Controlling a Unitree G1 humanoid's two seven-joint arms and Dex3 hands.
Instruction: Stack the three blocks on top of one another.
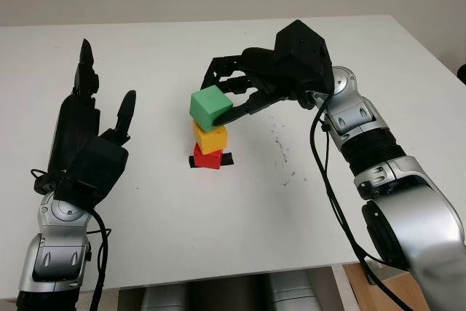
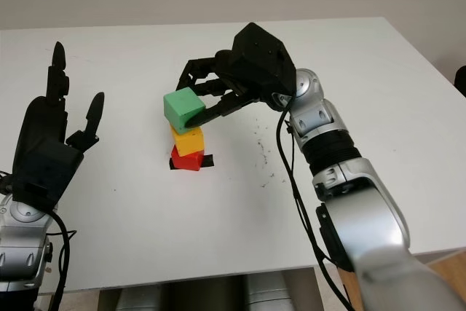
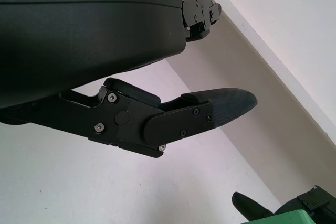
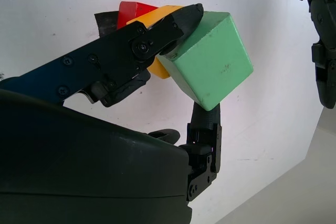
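A red block (image 1: 207, 159) sits on a black tape mark (image 1: 228, 159) at the table's middle, with a yellow block (image 1: 210, 136) stacked on it. My right hand (image 1: 234, 92) is shut on a green block (image 1: 210, 105), held tilted just above the yellow one; whether they touch I cannot tell. In the right wrist view the green block (image 4: 210, 60) is pinched between fingers (image 4: 136, 43), with the yellow block (image 4: 157, 66) and red block (image 4: 134, 10) behind it. My left hand (image 1: 95, 125) is open, raised above the table to the left of the stack.
The white table (image 1: 218, 238) extends all around the stack. Small dark specks (image 1: 280, 147) mark the surface right of the stack. The table's front edge (image 1: 218, 280) runs near my arms.
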